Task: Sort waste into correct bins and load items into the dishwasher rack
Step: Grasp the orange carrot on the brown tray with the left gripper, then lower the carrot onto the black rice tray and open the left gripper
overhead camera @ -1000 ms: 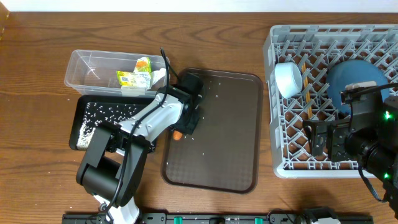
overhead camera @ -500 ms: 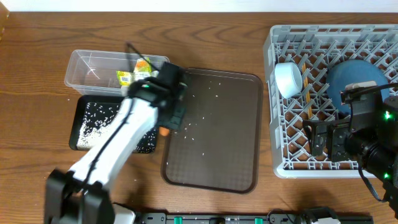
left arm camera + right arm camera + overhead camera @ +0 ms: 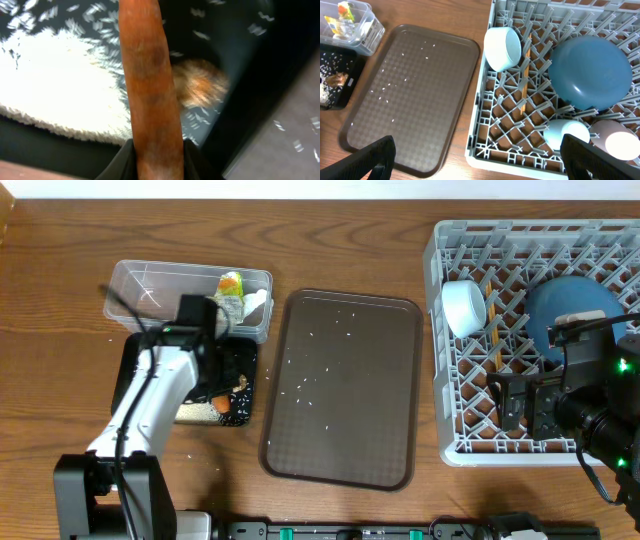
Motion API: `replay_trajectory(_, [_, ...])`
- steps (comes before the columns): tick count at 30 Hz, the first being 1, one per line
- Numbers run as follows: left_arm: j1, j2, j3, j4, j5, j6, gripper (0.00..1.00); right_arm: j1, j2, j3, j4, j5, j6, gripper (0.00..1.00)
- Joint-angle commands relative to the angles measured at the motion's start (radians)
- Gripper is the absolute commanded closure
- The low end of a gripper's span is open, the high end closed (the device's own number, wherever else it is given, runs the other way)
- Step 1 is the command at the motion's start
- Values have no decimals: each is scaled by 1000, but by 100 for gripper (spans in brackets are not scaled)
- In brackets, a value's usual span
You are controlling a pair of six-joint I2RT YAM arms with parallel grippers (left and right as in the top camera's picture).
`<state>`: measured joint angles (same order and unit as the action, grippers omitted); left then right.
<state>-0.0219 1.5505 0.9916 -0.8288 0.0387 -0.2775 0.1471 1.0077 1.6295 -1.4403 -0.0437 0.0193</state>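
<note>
The left arm has swung off the serving tray [image 3: 345, 440] and now hangs over the black tray [image 3: 243, 365], bringing the carrot [image 3: 147, 75] with it. The left gripper [image 3: 159, 167] is clamped on one end of the carrot, so the carrot sticks out past the fingers. It hangs above a blurred white heap [image 3: 55, 85], probably rice, and a brown scrap [image 3: 200, 82] that lie in the tray. The carrot sits low over the tray's near right corner, which suggests the food waste is collected here. The clear tub [image 3: 150, 285] just behind holds the dry rubbish: the wrapper [image 3: 231, 284] and what looks like tissue [image 3: 255, 302].

The next move is probably a release. The jaws need only part, as the carrot is already inside the rim. It is long and round, so it may roll towards the scrap or tip against the wall.

Loose rice grains [image 3: 300, 383] are scattered on the serving tray, so the sorting is not finished.

The right gripper [image 3: 477, 150] waits over the rack [image 3: 440, 380] with its fingers spread wide and nothing between them. The rack already holds the plate [image 3: 592, 70], the bowl [image 3: 502, 47] on its side, the chopsticks [image 3: 524, 75] between the pegs, and two cups [image 3: 565, 132] at the near edge, so loading looks complete.
</note>
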Motion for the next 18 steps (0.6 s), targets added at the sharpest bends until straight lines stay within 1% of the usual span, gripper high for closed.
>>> replay_trajectory(1, [57, 4, -40, 67, -4, -146, 81, -6, -2, 4, -1, 13, 10, 1])
replay_trajectory(3, [77, 4, -48, 113, -1, -204, 81, -6, -2, 4, -1, 13, 10, 1])
replay_trajectory(4, [84, 4, -47, 134, 6, -225, 77, -6, -2, 4, -1, 13, 10, 1])
replay_trajectory(5, [86, 3, -47, 148, 15, -236, 45, -6, -2, 4, -1, 13, 10, 1])
replay_trajectory(6, [88, 2, -46, 159, 34, -237, 26, -6, -2, 4, -1, 13, 10, 1])
replay_trajectory(7, [89, 1, -43, 164, 56, -237, 13, -6, -2, 4, -1, 13, 10, 1])
replay_trajectory(8, [88, 0, -40, 164, 69, -237, 10, -6, -2, 4, -1, 13, 10, 1])
replay_trajectory(13, [89, -42, -18, 140, 75, -205, 9, -6, -2, 4, -2, 13, 10, 1])
replay_trajectory(15, [88, -83, 8, 97, 82, -179, 9, -6, -2, 4, -2, 13, 10, 1])
replay_trajectory(18, [88, -171, 52, 21, 132, -86, 9, -6, -2, 4, -3, 13, 10, 1])
